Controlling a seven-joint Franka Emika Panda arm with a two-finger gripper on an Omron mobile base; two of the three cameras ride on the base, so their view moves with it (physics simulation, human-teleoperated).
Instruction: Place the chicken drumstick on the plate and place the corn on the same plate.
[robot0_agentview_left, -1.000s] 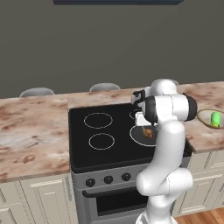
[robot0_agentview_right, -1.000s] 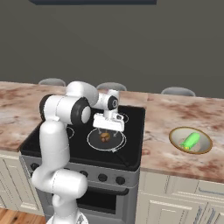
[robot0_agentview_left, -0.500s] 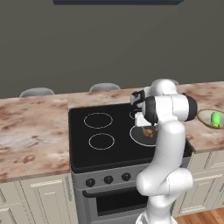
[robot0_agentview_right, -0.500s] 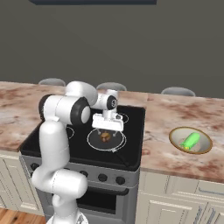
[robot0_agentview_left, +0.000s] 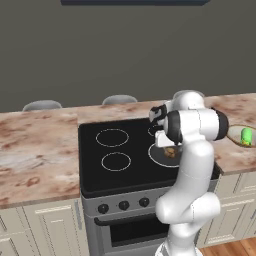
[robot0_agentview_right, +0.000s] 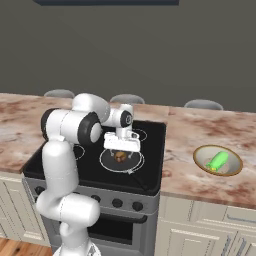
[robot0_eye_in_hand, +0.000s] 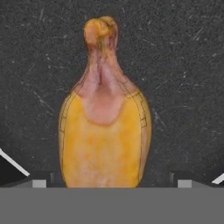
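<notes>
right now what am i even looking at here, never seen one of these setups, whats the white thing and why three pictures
The white thing is a robot arm with a two-finger gripper, rendered in a simulated kitchen. Two pictures come from cameras behind the arm, one to its left and one to its right. The third looks along the gripper itself.

The gripper hangs low over a round dark frying pan on the black stovetop. In the pan lies a small golden-brown chicken drumstick, seen close up in the hand view. The gripper has not closed on it.

On the marbled stone counter to the right, a bright green cob of corn rests in a tan-rimmed bowl.
</notes>
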